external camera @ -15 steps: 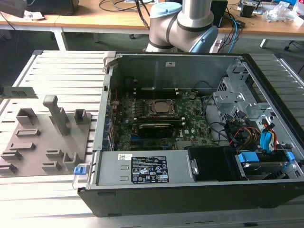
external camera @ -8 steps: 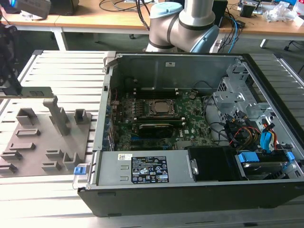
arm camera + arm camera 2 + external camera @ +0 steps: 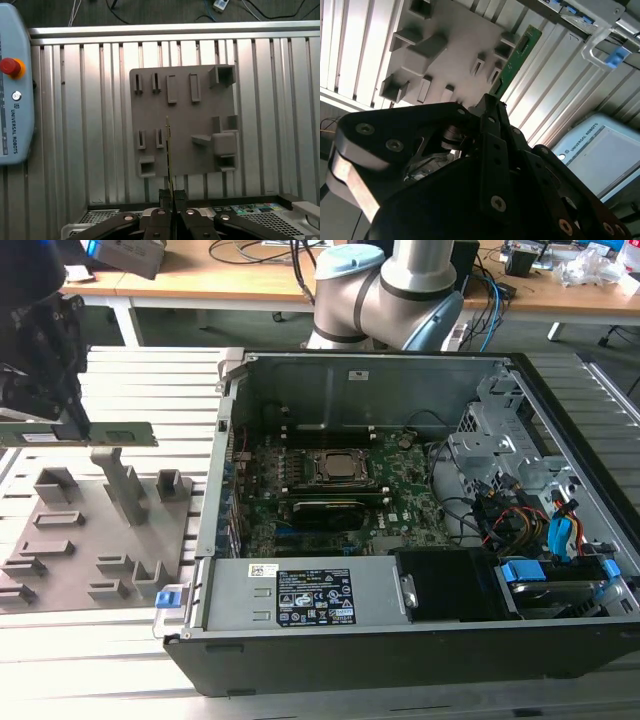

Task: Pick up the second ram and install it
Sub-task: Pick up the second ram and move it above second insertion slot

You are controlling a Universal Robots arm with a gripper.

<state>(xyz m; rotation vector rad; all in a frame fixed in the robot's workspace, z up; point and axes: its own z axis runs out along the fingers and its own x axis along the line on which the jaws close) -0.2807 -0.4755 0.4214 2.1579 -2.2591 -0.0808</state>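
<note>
- The gripper (image 3: 72,426) is clamped on the second ram (image 3: 120,434), a narrow green memory stick, at the upper left of the exterior view.
- The stick hangs above the grey holder tray (image 3: 60,540), which lies on the slatted metal desk (image 3: 90,640). It is well apart from the open computer case (image 3: 560,660) and its motherboard (image 3: 400,495), towards the exterior view's right.
- The stick's long axis is level, running from the exterior view's left to its right. The board stands on its long edge, flat face to that camera.
- In the first wrist view the second ram (image 3: 168,150) is a thin edge-on line reaching out from the gripper (image 3: 172,200) over the tray (image 3: 200,112).
- The pinch on the flat faces probably keeps the lower edge free for a slot.
</note>
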